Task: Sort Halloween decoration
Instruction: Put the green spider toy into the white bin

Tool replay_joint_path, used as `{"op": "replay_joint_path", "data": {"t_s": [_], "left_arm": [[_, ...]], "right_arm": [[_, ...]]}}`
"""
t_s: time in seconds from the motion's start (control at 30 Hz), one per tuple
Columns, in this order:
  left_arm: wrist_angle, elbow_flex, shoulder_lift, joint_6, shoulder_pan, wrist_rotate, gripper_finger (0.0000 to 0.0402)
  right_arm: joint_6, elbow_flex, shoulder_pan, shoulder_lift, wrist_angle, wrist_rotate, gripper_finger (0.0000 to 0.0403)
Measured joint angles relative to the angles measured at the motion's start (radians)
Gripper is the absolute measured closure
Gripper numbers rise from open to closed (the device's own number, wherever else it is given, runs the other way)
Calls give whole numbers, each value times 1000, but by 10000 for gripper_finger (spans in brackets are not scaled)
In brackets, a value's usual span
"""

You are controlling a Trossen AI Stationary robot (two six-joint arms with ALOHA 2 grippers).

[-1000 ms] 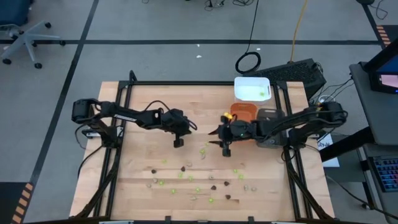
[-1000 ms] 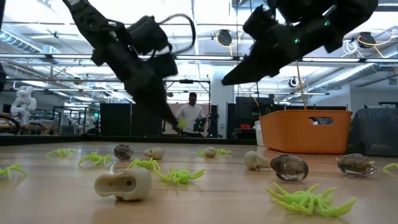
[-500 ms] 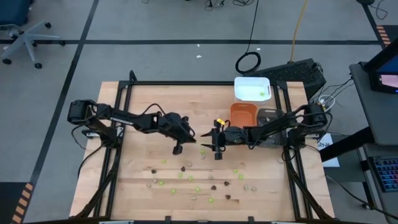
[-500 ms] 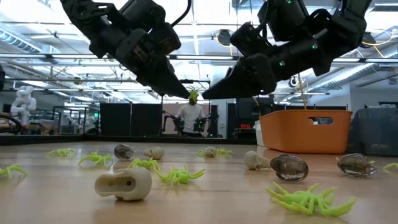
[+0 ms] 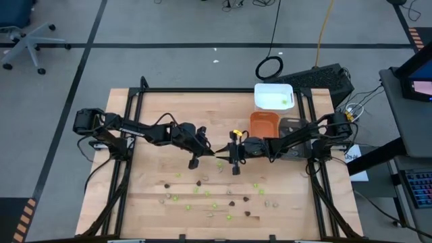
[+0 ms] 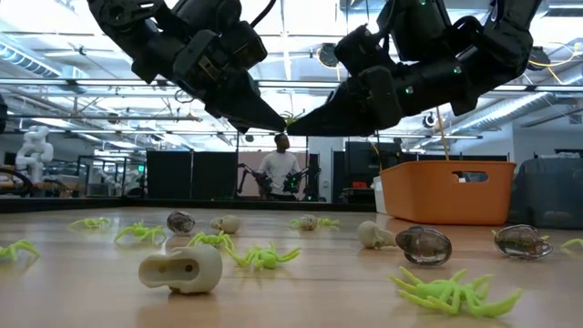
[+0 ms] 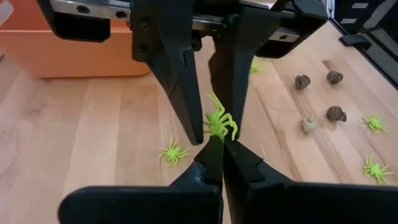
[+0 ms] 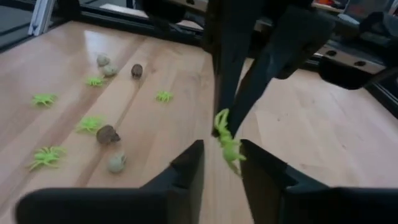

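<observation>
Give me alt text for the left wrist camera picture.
Left gripper shut on a lime-green toy spider, held up between the right gripper's dark fingers for a handover. Below lie more green spiders, brown pieces, the wooden table and an orange tray.

- left gripper and right gripper meet tip to tip above table, lime-green spider between tips
- pale skull lies near front
- orange tray on the right
- person stands behind
</observation>
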State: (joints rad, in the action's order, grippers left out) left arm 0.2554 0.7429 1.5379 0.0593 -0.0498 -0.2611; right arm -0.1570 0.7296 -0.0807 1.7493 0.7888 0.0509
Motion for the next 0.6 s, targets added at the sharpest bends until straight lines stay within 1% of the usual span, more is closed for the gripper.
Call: {"op": "replay_joint_path", "data": {"t_s": [0.13, 0.2, 0.27, 0.33, 0.43, 0.5, 0.6], "left_arm": [[-1, 0, 0, -1, 0, 1, 401], [-3, 0, 0, -2, 0, 2, 401], [-3, 0, 0, -43, 1, 0, 394], [-8, 0, 0, -77, 0, -21, 374], [-10, 0, 0, -82, 10, -12, 327], [-15, 0, 0, -95, 18, 31, 292], [-36, 0, 0, -107, 25, 133, 251]], "right_arm": [[2, 0, 0, 0, 2, 0, 387], [2, 0, 1, 0, 0, 2, 396], [3, 1, 1, 0, -8, 1, 393], [-3, 1, 0, -5, -35, 0, 395], [-27, 0, 0, -42, -99, 0, 400], [-33, 0, 0, -89, -160, 2, 400], [-35, 0, 0, -171, -256, 2, 401]]}}
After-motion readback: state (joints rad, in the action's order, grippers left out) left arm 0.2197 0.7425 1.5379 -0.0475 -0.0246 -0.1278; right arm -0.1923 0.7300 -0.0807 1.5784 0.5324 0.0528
